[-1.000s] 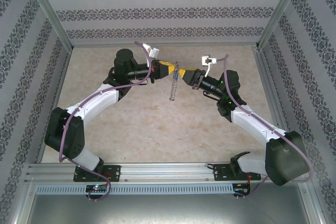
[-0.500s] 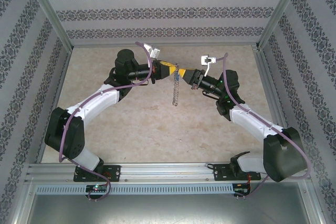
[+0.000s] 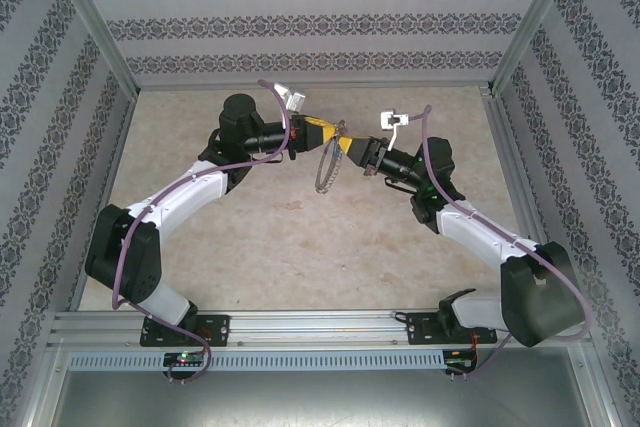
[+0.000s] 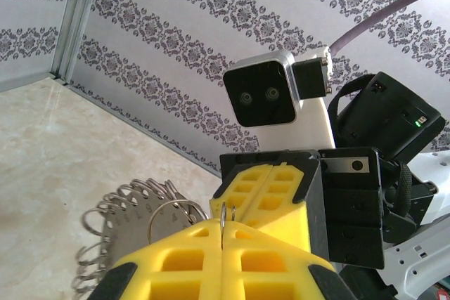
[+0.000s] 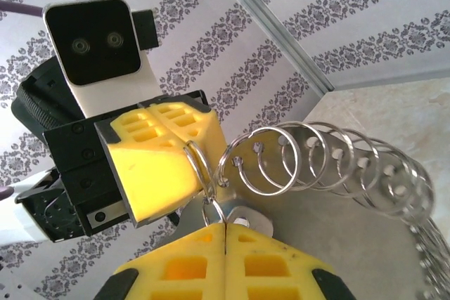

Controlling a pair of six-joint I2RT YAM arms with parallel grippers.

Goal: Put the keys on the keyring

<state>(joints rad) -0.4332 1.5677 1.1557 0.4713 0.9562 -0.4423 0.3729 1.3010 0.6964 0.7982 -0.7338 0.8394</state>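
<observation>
Silvery keyring (image 5: pixel 330 156) in left tool (image 5: pixel 225 226)

A beige, marbled table (image 3: pixel 280 247) was walled on its far side and both flanks by paper in grey floral stripes (image 3: pixel 300 27). Aluminium posts (image 3: pixel 95 22) rose from its far corners. Along its near edge ran a grooved rail (image 3: pixel 320 327), then a slotted strip (image 3: pixel 300 359) and a grey metal sheet (image 3: pixel 300 397).

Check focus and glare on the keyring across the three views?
Top external: even light, no glare, keyring too small to resolve links. Left wrist: keyring soft, low in frame. Right wrist: keyring near coils sharp with bright glints, far end blurred at the right edge.
</observation>
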